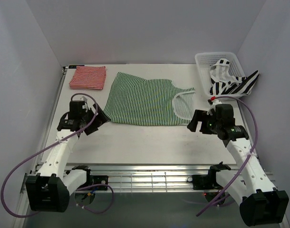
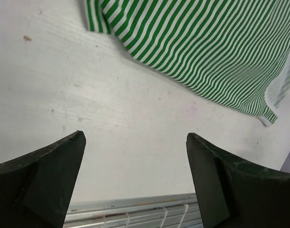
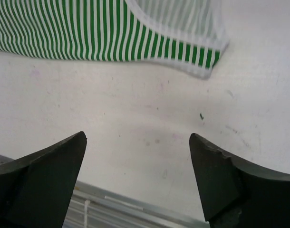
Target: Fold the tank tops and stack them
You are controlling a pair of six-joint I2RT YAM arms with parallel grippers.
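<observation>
Left end effector (image 1: pixel 98 119): jaws stand wide apart; only bare bench (image 1: pixel 149 142) shows between them, nothing held.
Right end effector (image 1: pixel 197 121): jaws wide apart over bare bench; nothing held.
Green-and-white tank top (image 1: pixel 142 99): lies spread flat between the two end effectors and just ahead of both. Its hem corner is just beside the left end effector; its strap and neck end is just beside the right end effector.
Red-and-white tank top (image 1: pixel 88 77): lies folded into a small rectangle, well beyond the left end effector, apart from the green top's hem.
Black-and-white tank top (image 1: pixel 230 83): lies crumpled, beyond the right end effector.
Basket (image 1: pixel 207 59): white lattice container beyond the right end effector. It holds part of the black-and-white tank top, which spills over the rim toward the side wall. Anything else inside cannot be seen.
Handling, judged: thin, light, limp cloth. It offers no stiffness, sags from any single pinch point and slides easily on the smooth bench. Not fragile.
Grasp points, judged: pinch a single layer at the near hem corner with the left end effector and at the near strap edge with the right. Both should lift together so the fold line stays straight.
Risk, judged: the open neck and thin straps may catch a jaw or bunch up.
Task state, judged: one top folded, one spread for folding, one not yet started.
</observation>
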